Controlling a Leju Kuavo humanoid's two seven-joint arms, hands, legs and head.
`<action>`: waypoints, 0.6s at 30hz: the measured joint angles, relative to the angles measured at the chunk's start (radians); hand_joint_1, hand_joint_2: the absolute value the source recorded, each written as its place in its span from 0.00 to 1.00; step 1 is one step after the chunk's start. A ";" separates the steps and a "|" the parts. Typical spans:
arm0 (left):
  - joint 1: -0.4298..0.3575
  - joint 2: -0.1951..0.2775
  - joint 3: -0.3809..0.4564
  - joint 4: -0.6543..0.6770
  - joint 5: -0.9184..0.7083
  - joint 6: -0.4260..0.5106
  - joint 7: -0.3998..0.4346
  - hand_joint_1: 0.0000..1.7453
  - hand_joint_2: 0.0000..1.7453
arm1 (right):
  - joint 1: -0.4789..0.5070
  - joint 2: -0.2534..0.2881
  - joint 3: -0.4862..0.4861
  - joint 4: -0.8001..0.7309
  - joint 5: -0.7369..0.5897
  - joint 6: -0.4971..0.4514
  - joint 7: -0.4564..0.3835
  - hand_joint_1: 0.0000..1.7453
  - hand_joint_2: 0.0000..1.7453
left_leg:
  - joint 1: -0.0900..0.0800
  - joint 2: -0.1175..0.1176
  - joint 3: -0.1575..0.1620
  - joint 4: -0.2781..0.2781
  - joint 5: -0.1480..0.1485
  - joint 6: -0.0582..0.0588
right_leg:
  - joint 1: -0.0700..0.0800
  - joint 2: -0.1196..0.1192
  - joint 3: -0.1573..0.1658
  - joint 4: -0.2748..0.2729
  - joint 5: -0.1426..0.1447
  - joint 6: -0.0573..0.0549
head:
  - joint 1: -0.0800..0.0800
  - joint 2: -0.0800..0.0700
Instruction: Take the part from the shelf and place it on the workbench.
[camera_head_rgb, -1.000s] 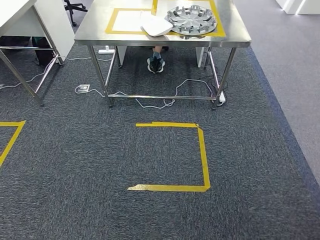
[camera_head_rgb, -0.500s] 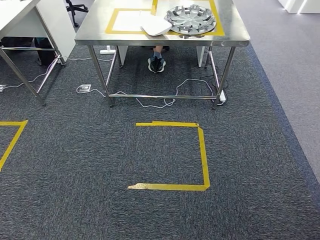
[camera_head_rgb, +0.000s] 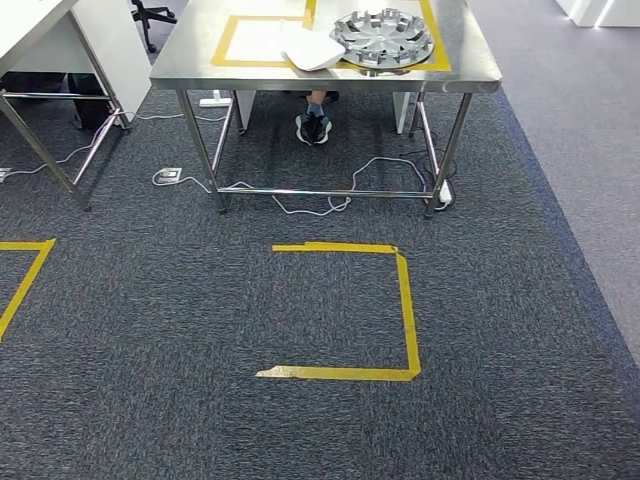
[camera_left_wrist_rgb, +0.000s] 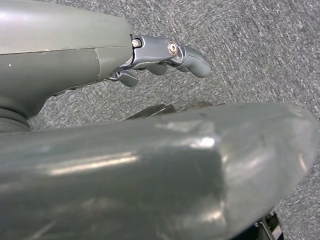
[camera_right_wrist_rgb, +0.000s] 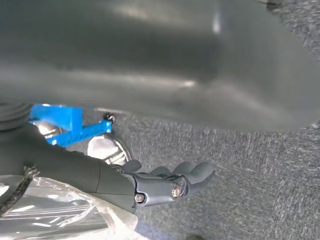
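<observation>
A silver, wheel-cover-like part (camera_head_rgb: 383, 38) lies on the steel workbench (camera_head_rgb: 324, 78) at the far side of the carpet, inside a yellow taped frame. A white sheet-like thing (camera_head_rgb: 311, 50) lies against its left side. My left hand (camera_left_wrist_rgb: 166, 55) hangs over the grey carpet with its fingers stretched out and nothing in them. My right hand (camera_right_wrist_rgb: 166, 182) also hangs over the carpet, fingers nearly straight and holding nothing. Crinkled clear plastic (camera_right_wrist_rgb: 56, 215) shows beside its wrist; what it belongs to I cannot tell.
A yellow tape outline (camera_head_rgb: 407, 310) marks the carpet between me and the workbench. Someone's shoes (camera_head_rgb: 312, 126) and loose cables (camera_head_rgb: 302, 205) are under the bench. A second table (camera_head_rgb: 45, 40) stands at the left. A blue bracket (camera_right_wrist_rgb: 68, 122) shows behind my right hand.
The whole picture has shifted a few pixels, so the camera moved slightly. The part, the sheet and the workbench have kept their places.
</observation>
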 joint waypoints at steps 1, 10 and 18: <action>0.000 0.001 -0.003 0.000 0.003 0.001 -0.002 0.00 0.00 | 0.000 -0.006 0.011 0.000 -0.019 -0.014 -0.003 0.00 0.00 | 0.000 0.000 0.000 0.000 0.000 0.000 | 0.000 0.000 0.000 0.000 0.000 0.000 | 0.000 0.000; 0.000 0.004 -0.015 0.000 0.022 0.003 -0.018 0.00 0.00 | -0.007 -0.072 0.127 0.000 -0.202 -0.138 -0.039 0.00 0.00 | -0.002 0.000 -0.002 0.003 -0.001 0.002 | -0.001 0.000 -0.001 0.000 0.001 0.002 | 0.000 0.000; -0.003 0.011 -0.026 0.000 0.030 0.003 -0.030 0.00 0.00 | -0.027 -0.117 0.205 0.001 -0.284 -0.189 -0.051 0.00 0.00 | 0.001 0.004 -0.003 -0.006 0.004 0.022 | -0.004 0.002 -0.007 0.013 -0.013 0.019 | 0.001 0.000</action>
